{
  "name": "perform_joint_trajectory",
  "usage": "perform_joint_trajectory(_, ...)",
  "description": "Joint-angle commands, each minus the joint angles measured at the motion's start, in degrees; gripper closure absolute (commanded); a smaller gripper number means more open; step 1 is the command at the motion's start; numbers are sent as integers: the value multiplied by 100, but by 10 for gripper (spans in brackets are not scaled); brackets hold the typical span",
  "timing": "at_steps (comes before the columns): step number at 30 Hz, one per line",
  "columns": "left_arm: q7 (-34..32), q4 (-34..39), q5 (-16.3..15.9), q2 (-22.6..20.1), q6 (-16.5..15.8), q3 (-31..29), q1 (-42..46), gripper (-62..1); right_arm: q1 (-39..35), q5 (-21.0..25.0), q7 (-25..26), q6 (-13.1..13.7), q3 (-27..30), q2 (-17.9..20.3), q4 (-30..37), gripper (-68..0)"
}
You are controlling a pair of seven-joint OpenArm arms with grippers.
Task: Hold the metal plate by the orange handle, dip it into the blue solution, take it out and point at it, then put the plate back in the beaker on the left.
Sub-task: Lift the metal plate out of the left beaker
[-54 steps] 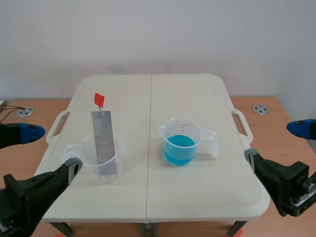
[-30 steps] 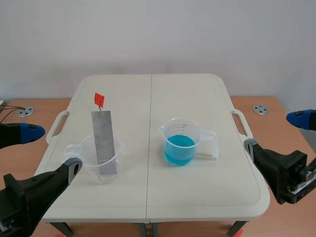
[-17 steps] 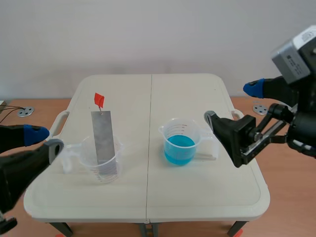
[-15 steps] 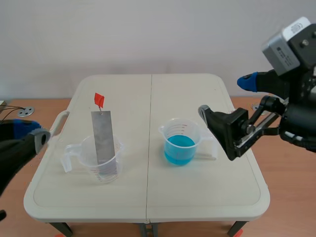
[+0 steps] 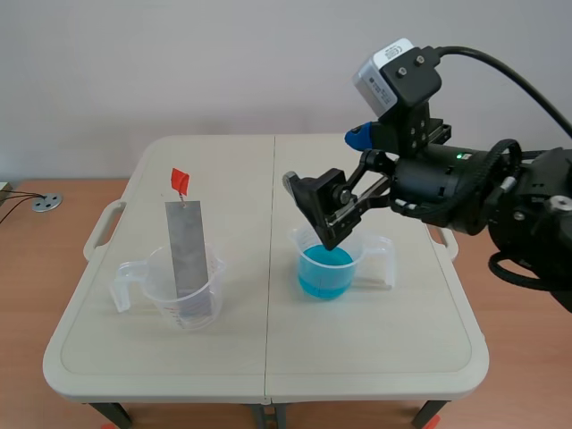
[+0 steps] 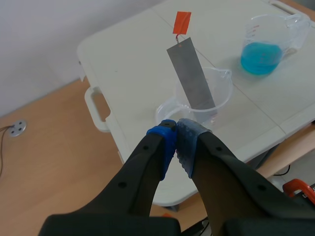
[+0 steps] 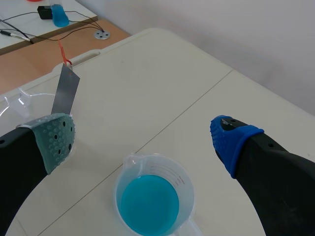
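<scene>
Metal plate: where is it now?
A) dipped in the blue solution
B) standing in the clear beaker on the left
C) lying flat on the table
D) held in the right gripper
B: the metal plate leans in the clear beaker, orange handle up, while the open right gripper hangs above the blue solution, holding nothing.

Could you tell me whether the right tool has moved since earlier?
Yes: the right tool moved from the table's right edge, inward, to over the blue-solution beaker.

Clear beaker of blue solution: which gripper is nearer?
Right. The right gripper hovers open above the blue-solution beaker; the left gripper, shut, hovers to the left and in front of the beaker holding the metal plate.
</scene>
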Motion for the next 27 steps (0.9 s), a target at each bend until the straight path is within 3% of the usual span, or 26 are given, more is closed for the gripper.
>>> perform_joint_trajectory(1,-151,37,44,170,-9,-48,87,-31,262,59,87,-4,-87,-76,-63,-560)
perform_joint_trajectory(8,-223,35,612,566,-48,-136,234,-31,1012,-55,87,37,-739,-490,-892,-560)
perform_joint_trajectory(17,-289,35,688,627,-129,-136,232,-31,1797,-212,267,37,-1421,-1021,-1974,-560)
perform_joint_trajectory(27,-260,35,833,625,-129,-133,232,-31,2317,-601,610,37,-1967,-1545,-2693,-535)
